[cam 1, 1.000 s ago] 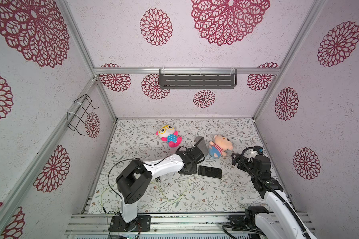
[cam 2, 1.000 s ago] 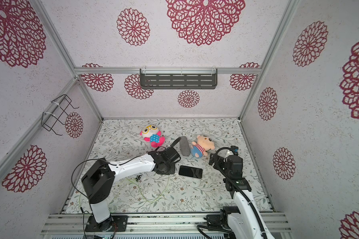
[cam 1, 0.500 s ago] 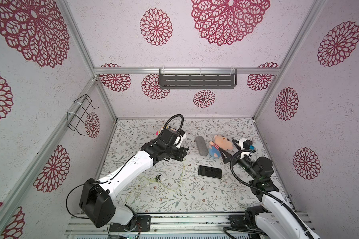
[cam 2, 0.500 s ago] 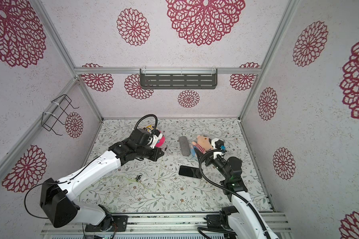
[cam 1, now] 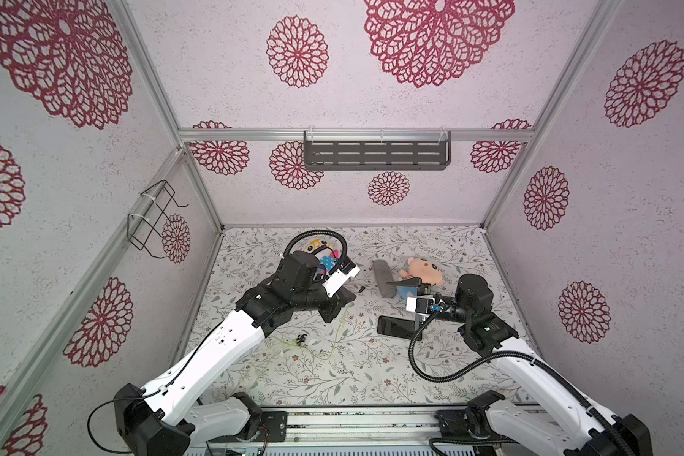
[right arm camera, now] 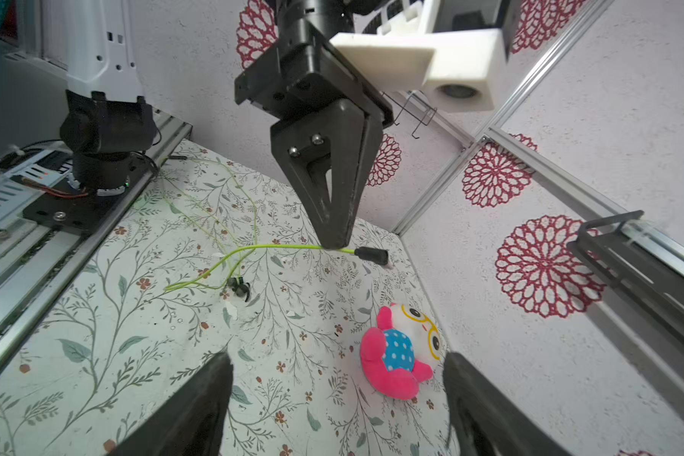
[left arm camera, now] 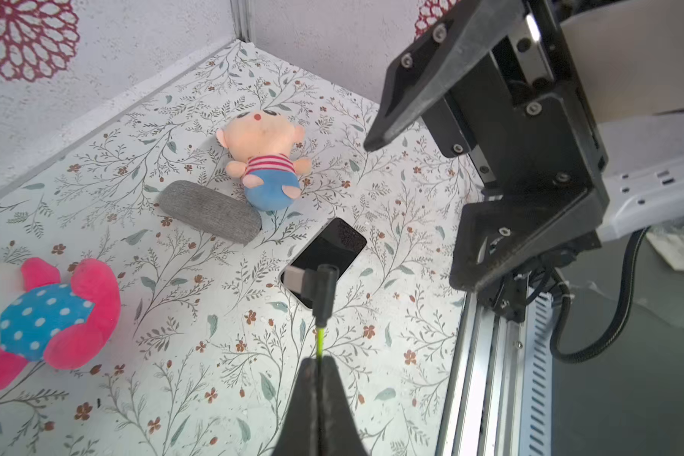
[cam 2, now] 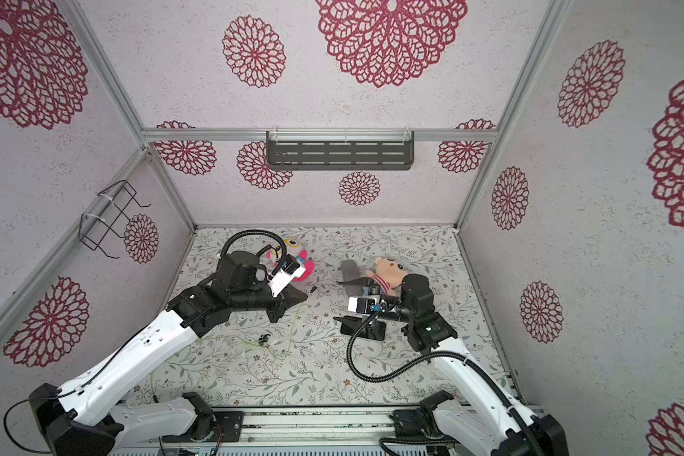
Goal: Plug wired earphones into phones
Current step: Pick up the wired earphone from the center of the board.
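Note:
The wired earphones' yellow-green cable [cam 1: 332,343] trails over the floral floor, with the earbuds [cam 1: 301,338] lying near the middle. My left gripper [cam 1: 350,295] is shut on the cable just behind the dark plug [left arm camera: 320,284], which hangs in the air left of the phone. In the right wrist view the plug [right arm camera: 372,254] sticks out sideways from the left gripper [right arm camera: 334,241]. The black phone [cam 1: 395,327] lies flat, screen up, partly under my right arm. My right gripper [cam 1: 387,300] hovers over it, open, with nothing between its fingers [right arm camera: 214,395].
A pink owl plush [cam 1: 320,256] lies behind the left arm. A grey oblong pad [cam 1: 384,280] and a boy plush [cam 1: 421,270] lie just behind the phone. A dark shelf [cam 1: 376,156] hangs on the back wall, a wire rack [cam 1: 153,217] on the left wall.
The left arm has risen and stretched out, lifting the plug end off the floor. The right gripper has swung left over the phone, and its jaws have narrowed a little.

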